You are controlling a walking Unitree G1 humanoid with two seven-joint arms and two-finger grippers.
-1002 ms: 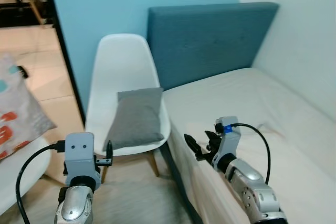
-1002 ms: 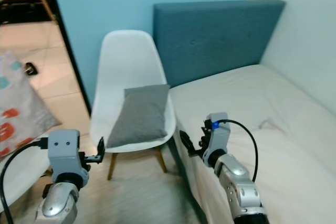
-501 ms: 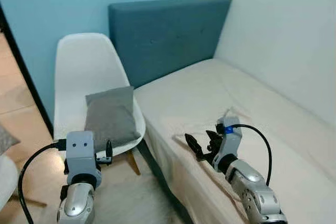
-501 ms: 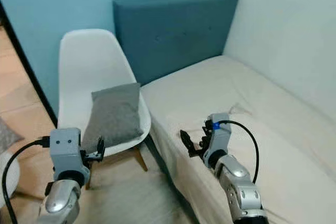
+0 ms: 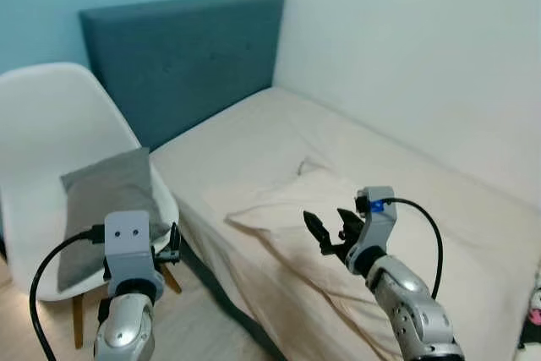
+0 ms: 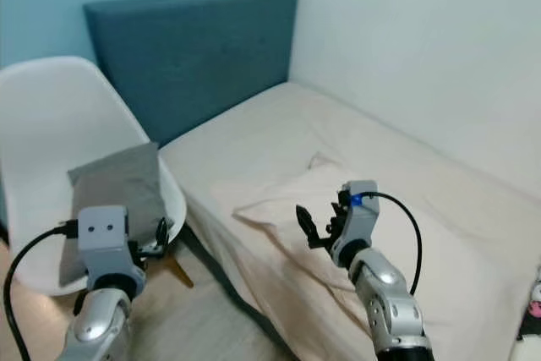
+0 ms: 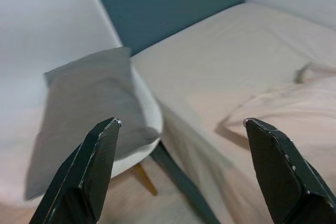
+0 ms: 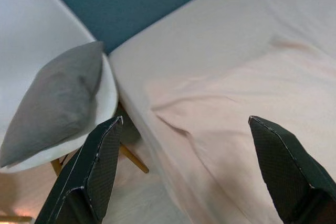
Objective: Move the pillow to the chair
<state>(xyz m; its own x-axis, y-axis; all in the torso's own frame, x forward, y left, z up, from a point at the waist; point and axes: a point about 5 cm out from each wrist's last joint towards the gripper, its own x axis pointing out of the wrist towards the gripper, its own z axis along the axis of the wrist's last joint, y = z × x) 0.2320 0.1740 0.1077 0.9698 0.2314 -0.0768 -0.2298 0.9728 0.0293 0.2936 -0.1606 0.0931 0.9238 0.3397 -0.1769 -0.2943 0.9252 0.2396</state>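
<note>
A grey pillow (image 5: 106,200) lies on the seat of a white chair (image 5: 51,116) at my left, beside the bed. A cream pillow (image 5: 292,209) lies on the cream bed (image 5: 279,124), close to its near edge. My right gripper (image 5: 325,220) hovers open just above and in front of the cream pillow, with nothing between its fingers. My left gripper (image 5: 173,244) is held low in front of the chair, open and empty. The left wrist view looks at the grey pillow (image 7: 89,103) and the cream pillow (image 7: 294,108) beyond it.
A dark blue headboard (image 5: 177,52) stands behind chair and bed, against a light blue wall. A white wall runs along the bed's far side. A small pink and black toy (image 5: 532,323) peeks in at the lower right. Wooden floor lies below the chair.
The camera has swung to the right: chair and grey pillow slid to the left of the picture and the cream pillow on the bed came into view. Both grippers stay open.
</note>
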